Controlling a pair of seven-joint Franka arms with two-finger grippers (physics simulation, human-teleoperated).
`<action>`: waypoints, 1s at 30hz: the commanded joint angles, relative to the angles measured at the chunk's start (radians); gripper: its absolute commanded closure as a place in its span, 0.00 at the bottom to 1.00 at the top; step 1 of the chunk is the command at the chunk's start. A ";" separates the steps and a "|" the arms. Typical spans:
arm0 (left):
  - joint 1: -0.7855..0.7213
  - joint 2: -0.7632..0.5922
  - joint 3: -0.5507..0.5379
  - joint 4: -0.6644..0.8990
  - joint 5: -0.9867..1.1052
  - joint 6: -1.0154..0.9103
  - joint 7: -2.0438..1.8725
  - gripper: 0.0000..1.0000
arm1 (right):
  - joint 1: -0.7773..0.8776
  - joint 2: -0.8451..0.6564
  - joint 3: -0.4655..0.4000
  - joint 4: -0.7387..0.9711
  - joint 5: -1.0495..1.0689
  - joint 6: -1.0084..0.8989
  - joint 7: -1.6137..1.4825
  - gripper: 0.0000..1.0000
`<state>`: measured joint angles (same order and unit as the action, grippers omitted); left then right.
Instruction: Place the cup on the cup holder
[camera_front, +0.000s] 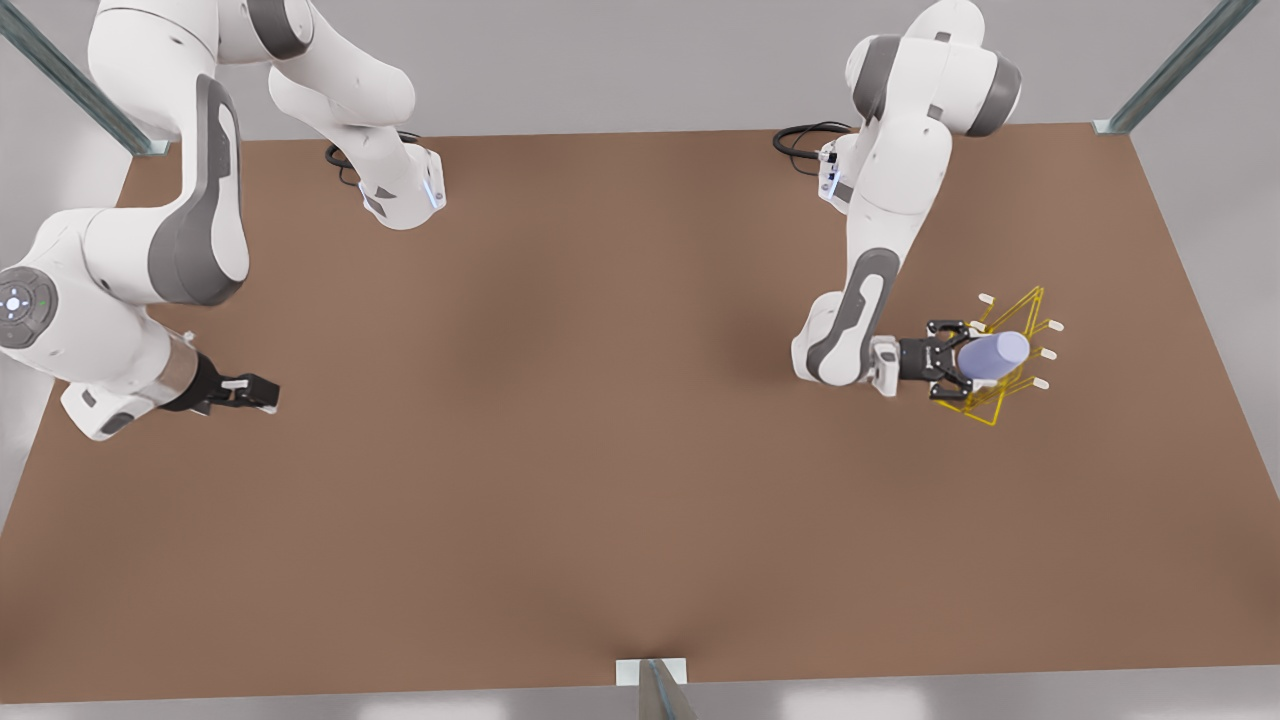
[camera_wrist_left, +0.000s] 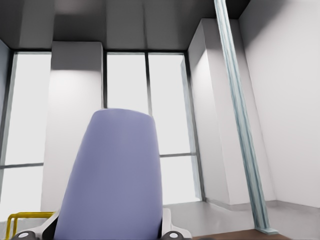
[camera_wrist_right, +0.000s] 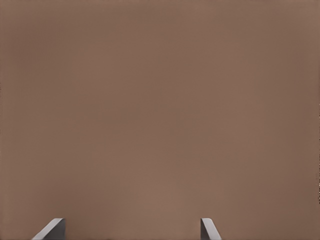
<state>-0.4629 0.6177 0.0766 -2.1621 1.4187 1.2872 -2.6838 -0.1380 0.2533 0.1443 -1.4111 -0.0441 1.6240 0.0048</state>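
At the front view's lower left, the right gripper (camera_front: 262, 394) is parked over bare table (camera_front: 600, 400), fingers (camera_wrist_right: 50, 231) spread apart (arm waiting). At right-center, the cup (camera_front: 994, 354) is pinched by the left gripper (camera_front: 960, 362), held upside down at the holder (camera_front: 1010, 400), over its yellow wire frame, pegs just beside.

Looks like a bare simulated robot lab to us: we've got a plain brown table (camera_front: 600, 400) framed by metal posts (camera_wrist_left: 240, 125), plus white walls and tall windows (camera_wrist_left: 150, 110) beyond the cup.
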 joint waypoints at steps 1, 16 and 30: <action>-0.002 -0.004 -0.003 -0.013 0.008 0.011 -0.179 0.30 | 0.001 -0.014 0.001 0.001 -0.005 0.024 0.000 0.00; -0.013 -0.004 -0.029 -0.070 -0.009 0.003 -0.240 0.30 | 0.008 -0.012 0.031 -0.012 -0.003 -0.012 0.001 0.00; -0.008 0.000 -0.027 -0.061 0.006 0.003 -0.232 0.00 | 0.021 -0.011 0.034 -0.003 -0.008 0.010 0.000 0.00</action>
<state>-0.4697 0.6185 0.0487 -2.2224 1.4235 1.2938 -2.8744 -0.1171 0.2431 0.1776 -1.4157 -0.0516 1.6252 0.0053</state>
